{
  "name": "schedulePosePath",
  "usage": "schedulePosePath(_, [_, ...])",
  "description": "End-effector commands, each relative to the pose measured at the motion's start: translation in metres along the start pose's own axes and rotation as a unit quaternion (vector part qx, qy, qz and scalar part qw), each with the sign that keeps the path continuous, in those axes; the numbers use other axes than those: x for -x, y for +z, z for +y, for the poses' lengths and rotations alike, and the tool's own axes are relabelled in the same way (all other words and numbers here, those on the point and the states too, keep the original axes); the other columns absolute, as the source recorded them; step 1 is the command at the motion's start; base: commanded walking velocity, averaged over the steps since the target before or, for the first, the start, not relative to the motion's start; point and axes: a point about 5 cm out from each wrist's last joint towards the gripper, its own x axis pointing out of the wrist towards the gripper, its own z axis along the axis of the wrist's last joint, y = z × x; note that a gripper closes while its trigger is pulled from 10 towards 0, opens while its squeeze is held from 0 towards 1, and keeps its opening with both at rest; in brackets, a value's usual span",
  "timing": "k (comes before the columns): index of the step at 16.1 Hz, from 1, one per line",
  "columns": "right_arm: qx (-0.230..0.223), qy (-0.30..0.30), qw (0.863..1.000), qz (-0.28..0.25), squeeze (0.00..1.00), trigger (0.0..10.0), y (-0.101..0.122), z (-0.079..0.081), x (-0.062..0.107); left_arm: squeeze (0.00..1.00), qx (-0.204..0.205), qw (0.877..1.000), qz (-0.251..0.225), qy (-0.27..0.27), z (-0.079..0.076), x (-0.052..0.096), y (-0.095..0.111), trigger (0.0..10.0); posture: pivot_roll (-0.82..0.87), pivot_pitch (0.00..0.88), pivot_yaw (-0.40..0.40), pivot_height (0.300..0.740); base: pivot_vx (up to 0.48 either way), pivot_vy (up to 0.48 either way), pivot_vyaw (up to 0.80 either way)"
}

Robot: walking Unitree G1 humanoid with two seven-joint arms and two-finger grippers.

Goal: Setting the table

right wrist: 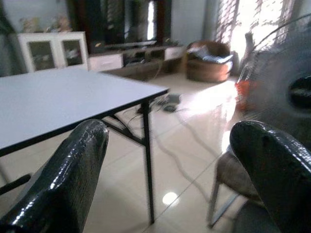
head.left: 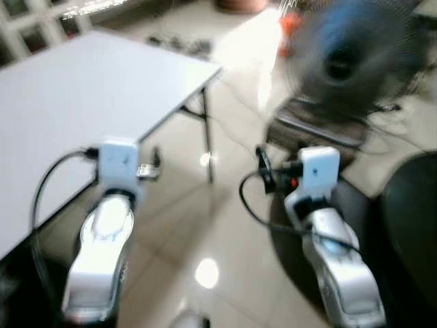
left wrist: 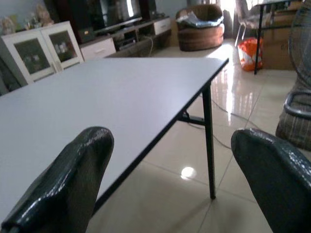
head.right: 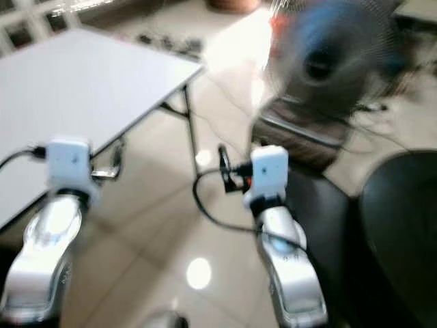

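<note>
Judging how tableware would handle is not possible here, since no plate, cup or cutlery can be made out; the folding table (head.left: 82, 116) is the task's one thing in sight. Its pale, smooth tabletop is bare on every part that shows, and it stands on thin black legs, with the near right corner leg (left wrist: 209, 141) reaching down to the glossy tiled floor (head.left: 205, 225). Such a top looks hard and slick, so I would expect dishes to slide easily on it and to want setting down gently, well in from the edge. Crockery, when it comes, would likely be stiff and breakable, best pinched at a rim or handle; that is a guess only.

The left gripper (left wrist: 165, 179) hangs over the tabletop's near edge with its two black fingers (left wrist: 68, 184) spread wide, nothing between them and nothing touched. The right gripper (right wrist: 170, 174) is likewise spread wide and empty, held over open floor off the table's right corner, pointing past the leg towards the room beyond.

To the right of the table stands a pedestal fan (head.left: 351, 58), blurred in the head views. A dark round seat (head.left: 410, 232) lies at the right, near the right arm. A white glass-fronted cabinet (left wrist: 41, 51) stands beyond the table's far edge.
</note>
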Motion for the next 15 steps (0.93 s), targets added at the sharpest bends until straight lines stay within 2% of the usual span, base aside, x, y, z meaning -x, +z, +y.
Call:
schedulePosePath(1, [0.006, -0.012, 1.000, -0.013, 1.00, 10.0, 0.004, -0.004, -0.001, 0.00, -0.013, 1.000, 0.002, -0.015, -0.004, -0.003, 0.002, 10.0, 0.10, 0.000, 0.092, 0.740, 0.000, 0.000, 0.80])
schedulePosePath(2, [0.003, -0.017, 1.000, -0.005, 1.00, 10.0, -0.001, -0.005, 0.000, 0.00, 0.003, 0.998, -0.002, -0.070, -0.009, -0.003, 0.005, 10.0, 0.10, 0.000, 0.094, 0.740, 0.000, 0.000, 0.80])
schedulePosePath(3, [-0.004, -0.020, 1.000, 0.003, 1.00, 10.0, -0.006, -0.006, 0.002, 0.00, -0.002, 0.997, -0.011, -0.079, -0.010, -0.003, 0.009, 10.0, 0.09, 0.000, 0.084, 0.740, 0.000, 0.000, 0.80])
schedulePosePath(6, [-0.009, 0.004, 1.000, 0.011, 1.00, 10.0, -0.007, -0.004, 0.003, 0.00, -0.027, 0.996, -0.022, -0.078, -0.014, -0.002, 0.012, 10.0, 0.08, 0.000, 0.037, 0.740, 0.000, 0.000, 0.80])
schedulePosePath(8, [0.007, 0.067, 0.998, 0.009, 1.00, 10.0, -0.007, -0.002, -0.003, 0.00, -0.032, 0.998, -0.040, -0.044, -0.012, 0.000, 0.015, 10.0, 0.11, 0.001, -0.056, 0.740, 0.000, 0.450, 0.80])
schedulePosePath(9, [0.007, 0.072, 0.997, 0.012, 1.00, 10.0, -0.010, -0.004, -0.005, 0.00, -0.040, 0.998, -0.040, -0.039, -0.011, -0.001, 0.012, 10.0, 0.11, 0.002, -0.059, 0.740, 0.000, 0.480, 0.80])
schedulePosePath(10, [0.007, 0.082, 0.997, 0.005, 1.00, 10.0, -0.007, -0.003, -0.008, 0.00, -0.047, 0.998, -0.031, -0.011, -0.004, 0.003, 0.008, 10.0, 0.11, 0.000, -0.081, 0.740, 0.000, 0.480, 0.80])
schedulePosePath(12, [0.002, 0.093, 0.996, -0.010, 1.00, 10.0, 0.002, -0.005, -0.013, 0.00, -0.059, 0.997, -0.040, -0.017, -0.005, 0.004, 0.011, 10.0, 0.11, 0.000, -0.095, 0.740, 0.000, 0.480, 0.80])
schedulePosePath(15, [0.002, 0.094, 0.996, -0.001, 1.00, 10.0, -0.003, -0.005, -0.016, 0.00, -0.066, 0.997, -0.036, -0.014, -0.007, 0.002, 0.008, 10.0, 0.11, 0.000, -0.095, 0.740, 0.000, 0.480, 0.80])
